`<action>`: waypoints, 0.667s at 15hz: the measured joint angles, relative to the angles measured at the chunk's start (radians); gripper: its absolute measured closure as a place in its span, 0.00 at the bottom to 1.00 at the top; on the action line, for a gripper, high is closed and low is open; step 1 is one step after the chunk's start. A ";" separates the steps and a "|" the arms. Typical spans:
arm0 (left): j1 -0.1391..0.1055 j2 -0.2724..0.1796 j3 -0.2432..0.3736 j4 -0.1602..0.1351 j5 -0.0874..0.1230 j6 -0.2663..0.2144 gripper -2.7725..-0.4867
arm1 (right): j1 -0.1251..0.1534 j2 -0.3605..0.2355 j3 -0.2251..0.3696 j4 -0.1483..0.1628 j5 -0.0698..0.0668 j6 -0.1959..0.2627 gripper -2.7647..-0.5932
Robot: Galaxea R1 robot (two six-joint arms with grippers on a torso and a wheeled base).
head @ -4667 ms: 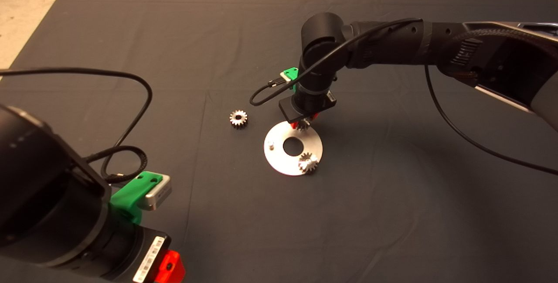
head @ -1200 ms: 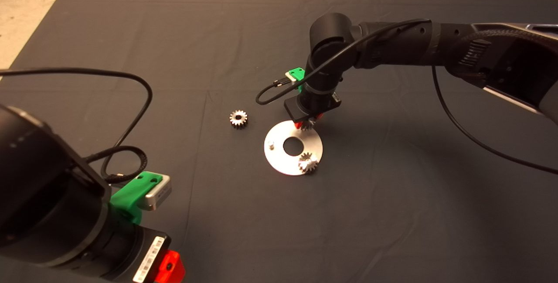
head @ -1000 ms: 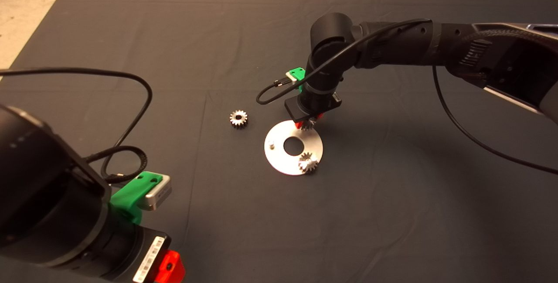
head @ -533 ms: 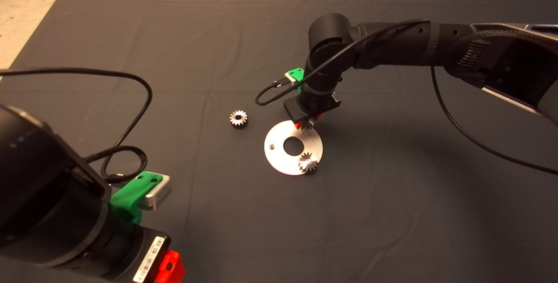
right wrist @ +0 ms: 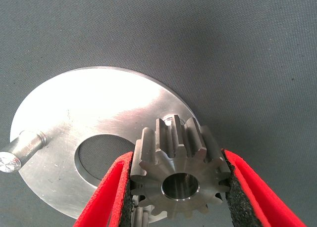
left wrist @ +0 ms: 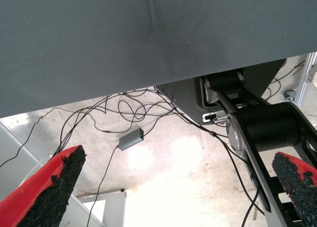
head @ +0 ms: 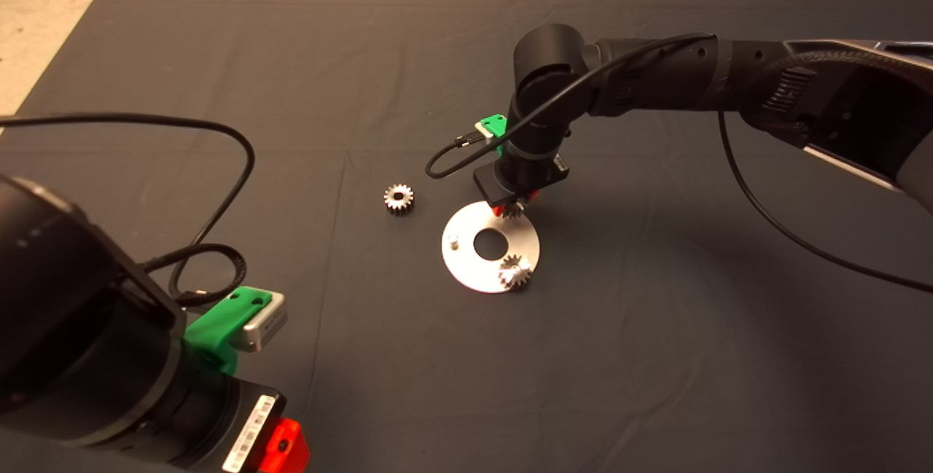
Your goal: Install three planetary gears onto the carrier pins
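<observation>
- Head view: round silvery disc (head: 466, 265) flat on the dark mat (head: 219, 43), a little right of frame centre, with a round central hole.
- On the disc's lower right rim, one seated gear (head: 514, 272), upright on its pin.
- On the disc's left side, a bare pin (head: 453, 242), short and upright, nothing on it.
- At the disc's upper edge, right gripper (head: 512, 205) pointing down from the black arm entering at the right edge of the frame; red fingers pinching a held gear (head: 513, 209), only partly visible beneath the wrist.
- Left of the disc, well apart from it and alone on the mat, a loose gear (head: 399, 198) lying flat, bore up.
- Lower left corner of the frame: left gripper (head: 280, 447) parked, with its green mount and a looping black cable (head: 219, 167) above it.
- Left wrist view: left gripper (left wrist: 178, 197) with red fingers (left wrist: 49, 192) spread wide, nothing between them; mat edge across the upper frame, then pale floor with loose cables and a small grey box (left wrist: 131, 139).
- Right wrist view: right gripper (right wrist: 179, 185) clamped on the held gear (right wrist: 178, 177), black pads pressed against the teeth on both sides, bore facing the camera.
- Behind it, the disc (right wrist: 89, 108) with its central hole at centre left, and the bare pin (right wrist: 20, 148) at the left edge of the frame.
- Just past the top of the held gear, a small silver stud tip (right wrist: 170, 118) showing; contact between gear and stud impossible to tell.
</observation>
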 joint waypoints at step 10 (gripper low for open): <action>0.000 0.000 0.000 0.000 0.000 0.000 0.01 | 0.000 0.000 0.000 0.000 -0.001 -0.002 0.65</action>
